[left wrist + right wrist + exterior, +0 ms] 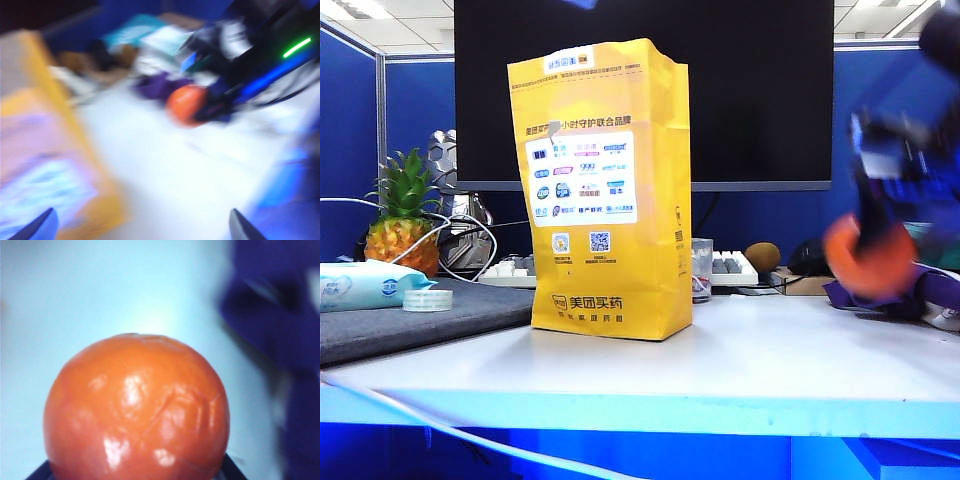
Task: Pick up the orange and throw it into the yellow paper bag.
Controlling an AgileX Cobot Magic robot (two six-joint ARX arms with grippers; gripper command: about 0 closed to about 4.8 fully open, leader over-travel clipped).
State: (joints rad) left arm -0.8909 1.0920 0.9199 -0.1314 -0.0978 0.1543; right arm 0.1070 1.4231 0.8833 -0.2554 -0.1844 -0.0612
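A white table (750,360) fills the foreground, with a grey mat (410,320) over its left edge carrying a pack of wet wipes (365,285) and a roll of clear tape (427,300). A pineapple (402,215) stands behind the mat, and a keyboard (725,265), a glass (701,270) and a brown kiwi (762,256) line the back edge under a large dark monitor (760,90); blue partitions close off the room. The yellow paper bag (600,190) stands upright left of the table's middle, its printed white panel facing the exterior camera. Near the right edge the orange (870,260) sits clamped in the right gripper (135,471), just above a purple cloth (880,298); the arm is badly blurred in the exterior view. In the right wrist view the glossy fruit fills the space between the two dark fingertips (40,474), the pale tabletop beyond it. The left gripper (142,227) has its jaws wide apart and holds nothing; only its two fingertips show, with the bag's side close by and the orange well apart, across open tabletop.
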